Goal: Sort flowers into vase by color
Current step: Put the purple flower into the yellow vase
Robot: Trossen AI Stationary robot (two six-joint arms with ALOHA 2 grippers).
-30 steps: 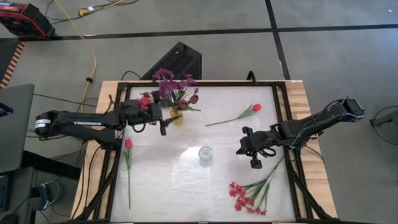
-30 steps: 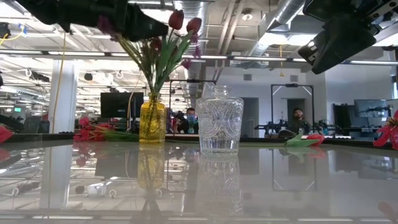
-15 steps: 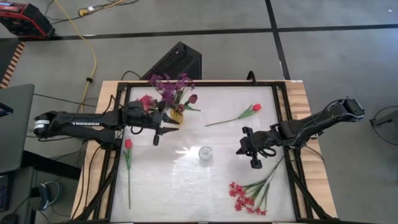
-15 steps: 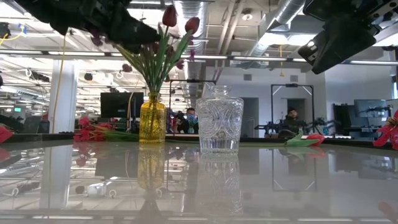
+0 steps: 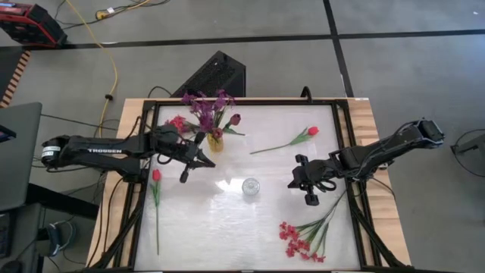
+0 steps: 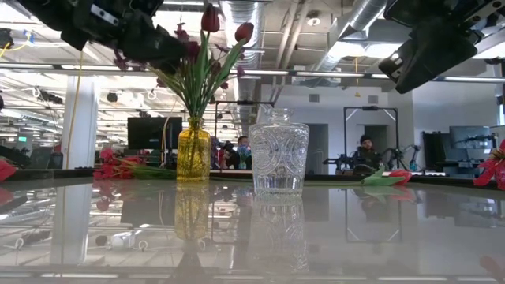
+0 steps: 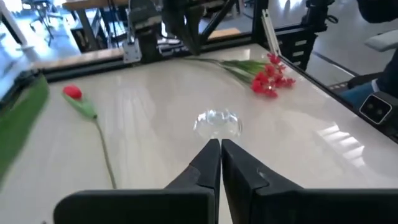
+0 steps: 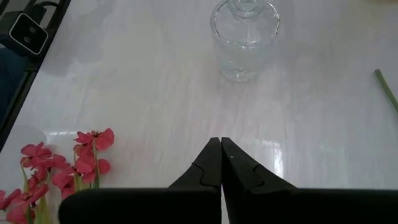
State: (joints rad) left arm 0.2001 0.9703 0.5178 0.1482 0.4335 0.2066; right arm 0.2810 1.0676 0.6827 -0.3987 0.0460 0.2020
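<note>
A yellow vase (image 5: pixel 216 141) at the far left holds purple sprigs and dark tulip buds (image 6: pixel 209 20). A clear glass vase (image 5: pixel 251 186) stands mid-table. One red tulip (image 5: pixel 156 175) lies near the left edge, another (image 5: pixel 312 130) at the far right. Red-pink sprigs (image 5: pixel 295 239) lie at the near right, and a further pink sprig (image 5: pixel 178 121) lies left of the yellow vase. My left gripper (image 7: pixel 220 146) is shut and holds nothing; it hangs above the table just near of the yellow vase, pointing at the clear vase (image 7: pixel 217 122). My right gripper (image 8: pixel 221 143) is shut and holds nothing, right of the clear vase.
A black frame rail (image 5: pixel 345 152) runs around the white tabletop. A black box (image 5: pixel 216 72) sits beyond the far edge. Bare tabletop lies between the clear vase and the near edge. People show in the room behind in the low view.
My left gripper has drawn back from the yellow vase toward the table's near edge, turned toward the clear vase, and shut from wide open. The flowers in the yellow vase have swung a little more upright. My right arm has kept still.
</note>
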